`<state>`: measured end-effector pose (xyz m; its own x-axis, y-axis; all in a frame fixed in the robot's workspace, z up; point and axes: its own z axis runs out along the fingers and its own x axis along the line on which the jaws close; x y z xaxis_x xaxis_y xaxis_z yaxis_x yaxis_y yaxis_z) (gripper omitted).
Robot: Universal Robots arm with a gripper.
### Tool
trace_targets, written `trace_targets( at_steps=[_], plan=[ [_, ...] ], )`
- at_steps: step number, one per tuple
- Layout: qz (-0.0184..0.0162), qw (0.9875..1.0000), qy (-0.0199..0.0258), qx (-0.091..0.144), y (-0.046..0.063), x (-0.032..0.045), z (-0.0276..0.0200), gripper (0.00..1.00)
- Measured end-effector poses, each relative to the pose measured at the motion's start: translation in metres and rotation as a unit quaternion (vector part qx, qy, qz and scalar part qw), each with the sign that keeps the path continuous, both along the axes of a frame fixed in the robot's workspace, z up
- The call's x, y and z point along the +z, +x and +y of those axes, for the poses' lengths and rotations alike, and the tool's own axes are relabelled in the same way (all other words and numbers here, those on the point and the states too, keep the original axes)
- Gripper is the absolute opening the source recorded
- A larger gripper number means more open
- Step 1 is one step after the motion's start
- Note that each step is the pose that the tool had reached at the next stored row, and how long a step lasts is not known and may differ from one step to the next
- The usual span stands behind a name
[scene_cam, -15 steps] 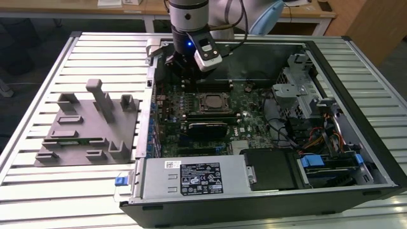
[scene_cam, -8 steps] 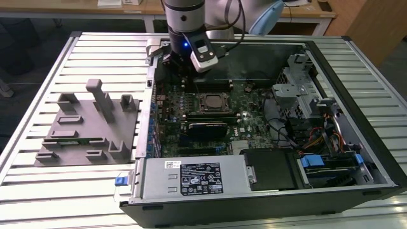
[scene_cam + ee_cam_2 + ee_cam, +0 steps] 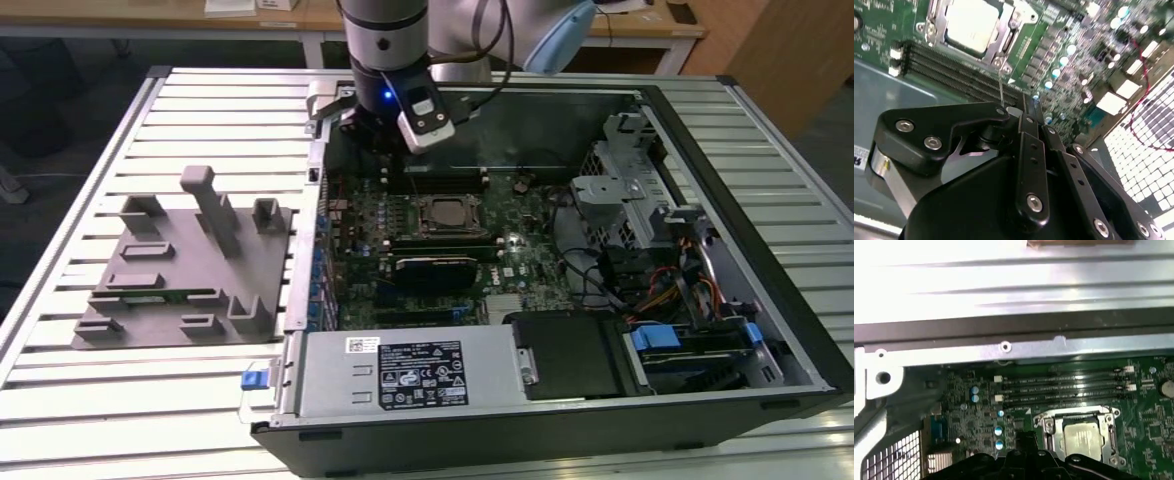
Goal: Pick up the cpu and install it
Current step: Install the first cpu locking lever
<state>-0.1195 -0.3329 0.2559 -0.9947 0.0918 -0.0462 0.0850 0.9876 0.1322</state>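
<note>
The cpu (image 3: 445, 213) lies flat in its socket near the middle of the motherboard (image 3: 534, 255). Its silvery top faces up, and the socket's metal frame (image 3: 1050, 426) surrounds it. The 4 memory slots (image 3: 1064, 387) run between the socket and the motherboard's far edge.

The gripper (image 3: 384, 140) hangs above that far edge, toward the corner on the exterior view's left. It is apart from the cpu and its fingertips are at the raised end of the socket's thin metal lever. In the second wrist view its black links converge, so the fingers (image 3: 1024, 145) are drawn narrow, with nothing seen between them.

The motherboard lies in an open computer case (image 3: 561, 440) on a slatted metal bench (image 3: 134, 400). A grey tray (image 3: 187, 270) rests on the bench beside the case, toward the bench's edge on the exterior view's left.
</note>
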Motion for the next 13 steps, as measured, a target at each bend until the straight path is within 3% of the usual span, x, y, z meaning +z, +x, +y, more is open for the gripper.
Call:
trace_targets(
  at_steps=[6,8,13],
  plan=[
    [-0.0001,0.9997,0.0247,0.001,-0.0008,0.0,0.0,0.11],
    [0.0,0.9995,0.0309,0.002,-0.0009,0.0,0.0,0.11],
    [0.0,0.9995,0.031,0.002,-0.0007,0.0,0.0,0.11]
  ],
)
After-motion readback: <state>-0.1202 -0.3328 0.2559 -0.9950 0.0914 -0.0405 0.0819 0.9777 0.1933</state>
